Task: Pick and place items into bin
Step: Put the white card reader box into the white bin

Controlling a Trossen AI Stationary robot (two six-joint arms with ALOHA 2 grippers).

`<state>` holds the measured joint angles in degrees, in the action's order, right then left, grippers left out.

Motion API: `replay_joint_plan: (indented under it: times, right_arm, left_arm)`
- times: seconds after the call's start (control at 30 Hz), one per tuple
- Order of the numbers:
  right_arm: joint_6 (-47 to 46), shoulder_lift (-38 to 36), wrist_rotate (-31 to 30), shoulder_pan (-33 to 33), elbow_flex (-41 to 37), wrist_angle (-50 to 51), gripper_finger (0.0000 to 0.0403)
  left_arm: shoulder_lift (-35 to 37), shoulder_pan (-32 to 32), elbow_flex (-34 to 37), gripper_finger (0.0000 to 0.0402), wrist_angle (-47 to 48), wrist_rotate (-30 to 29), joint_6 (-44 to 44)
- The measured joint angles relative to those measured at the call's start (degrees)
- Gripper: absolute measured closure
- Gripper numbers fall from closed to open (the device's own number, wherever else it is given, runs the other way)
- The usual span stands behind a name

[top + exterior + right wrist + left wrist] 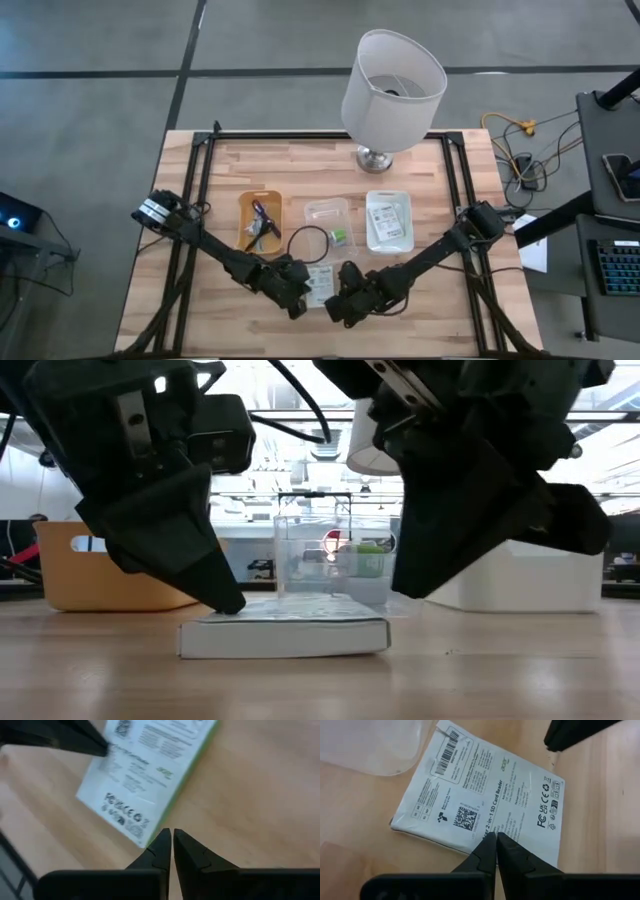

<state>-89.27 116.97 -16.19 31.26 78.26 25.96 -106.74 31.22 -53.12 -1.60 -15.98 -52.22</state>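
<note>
both end effectors closed, left end effector [496,837] tip on white card box [485,795].

A: Which parts are obscured in the overhead view?
B: The white card box [320,285] lies partly under the left gripper [295,293] and right gripper [343,300]; its print is too small to read. Contents of the orange bin [258,219] are too small to identify.

A: And at table height?
B: Both arms are cut off by the upper edge. The small green item [368,558] inside the clear container [330,555] is indistinct.

A: The right wrist view?
B: Print on the box is blurred.
</note>
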Motion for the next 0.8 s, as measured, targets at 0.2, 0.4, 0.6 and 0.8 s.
replay_joint_plan:
  times: [0.2,0.4,0.6,0.8]
  right_arm:
    - [3.2,0.2,2.4,-1.2,-0.7,-6.7,0.0353]
    - [1.0,0.2,3.2,-2.3,-5.0,-13.1,0.0285]
    - [1.0,0.2,3.3,-2.2,-5.6,-16.4,0.0239]
    - [1.3,0.4,3.2,-2.6,-5.6,-16.7,0.0223]
  left_arm:
    - [-0.1,1.1,1.2,0.0402,0.1,0.5,-1.7]
    - [0.0,2.1,2.9,0.0402,-0.8,0.3,-4.2]
    - [4.9,2.3,1.1,0.0401,-1.7,-4.6,1.2]
    - [7.1,3.0,0.7,0.0401,3.2,-5.7,1.5]
